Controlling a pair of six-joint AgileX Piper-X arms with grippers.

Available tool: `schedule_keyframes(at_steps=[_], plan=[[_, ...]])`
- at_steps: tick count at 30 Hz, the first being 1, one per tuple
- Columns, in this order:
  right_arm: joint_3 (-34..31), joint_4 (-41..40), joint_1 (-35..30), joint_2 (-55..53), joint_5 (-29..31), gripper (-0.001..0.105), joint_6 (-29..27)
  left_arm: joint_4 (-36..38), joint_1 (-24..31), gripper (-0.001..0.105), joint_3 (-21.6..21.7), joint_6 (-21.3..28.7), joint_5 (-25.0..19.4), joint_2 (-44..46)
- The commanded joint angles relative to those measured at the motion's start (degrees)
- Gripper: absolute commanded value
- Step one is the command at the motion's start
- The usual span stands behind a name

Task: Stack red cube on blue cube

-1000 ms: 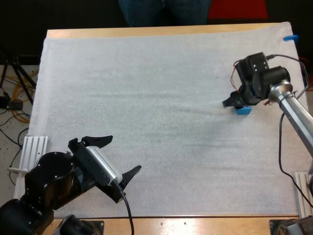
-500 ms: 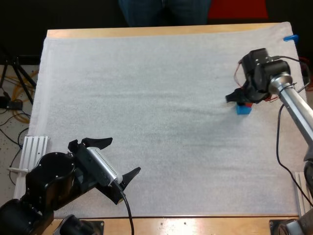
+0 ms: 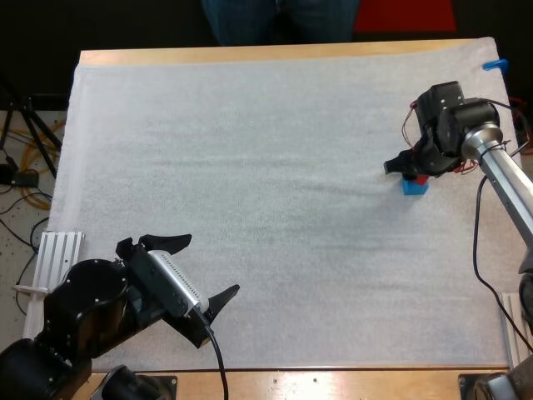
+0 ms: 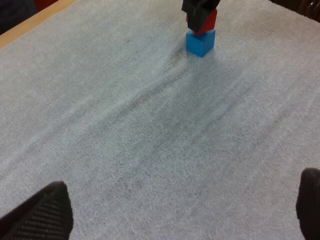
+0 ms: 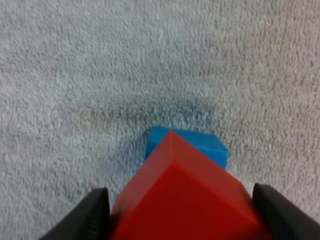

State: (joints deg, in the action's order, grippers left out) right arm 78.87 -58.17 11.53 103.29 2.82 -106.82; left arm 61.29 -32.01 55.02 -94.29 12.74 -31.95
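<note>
Hidden: in the high view the right pincer (image 3: 410, 172) covered most of the red cube (image 3: 422, 177); just a sliver of red showed at the blue cube's (image 3: 414, 188) far edge.
Cut off: in the right wrist view the red cube's near part ran out of view, and it blocked much of the blue cube behind it.
Hard to tell: the left wrist view showed no gap between the two cubes, but whether the red one rested fully on the blue one could not be told.
Right pincer: closed onto the red cube, its black fingers (image 5: 87, 215) pressing from both sides.
Red cube: held directly over the blue cube, turned slightly against it.
Blue cube: on the white mat (image 3: 250, 167), toward its right side, about midway between near and far.
Left pincer: (image 3: 214, 262) spread wide, holding nothing, above the mat's near left part, well apart from the cubes.
Tabletop: (image 3: 250, 53) wooden, showing past the mat's far edge.
Person: legs (image 3: 279, 21) stood beyond the far side.
</note>
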Motion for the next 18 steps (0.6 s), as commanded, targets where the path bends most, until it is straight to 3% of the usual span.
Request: schedule_keyframes(at_steps=[1, 5, 9, 12, 18], plan=[[0.39, 0.37, -0.02, -0.51, -0.43, 0.026, -0.47, 0.12, -0.28, 0.087, 0.37, -0.07, -0.09, -0.05], [0.39, 0.37, -0.02, -0.51, -0.43, 0.028, -1.38, 0.12, -0.28, 0.087, 0.37, -0.07, -0.09, -0.05], [0.39, 0.37, -0.02, -0.51, -0.43, 0.048, -1.36, 0.12, -0.28, 0.087, 0.37, -0.07, -0.09, -0.05], [0.39, 0.19, -0.02, -0.51, -0.43, 0.058, -1.36, 0.12, -0.28, 0.087, 0.37, -0.07, -0.09, -0.05], [0.39, 0.19, 0.09, -0.51, -0.43, 0.058, -1.36, 0.12, -0.28, 0.087, 0.37, -0.07, -0.09, -0.05]])
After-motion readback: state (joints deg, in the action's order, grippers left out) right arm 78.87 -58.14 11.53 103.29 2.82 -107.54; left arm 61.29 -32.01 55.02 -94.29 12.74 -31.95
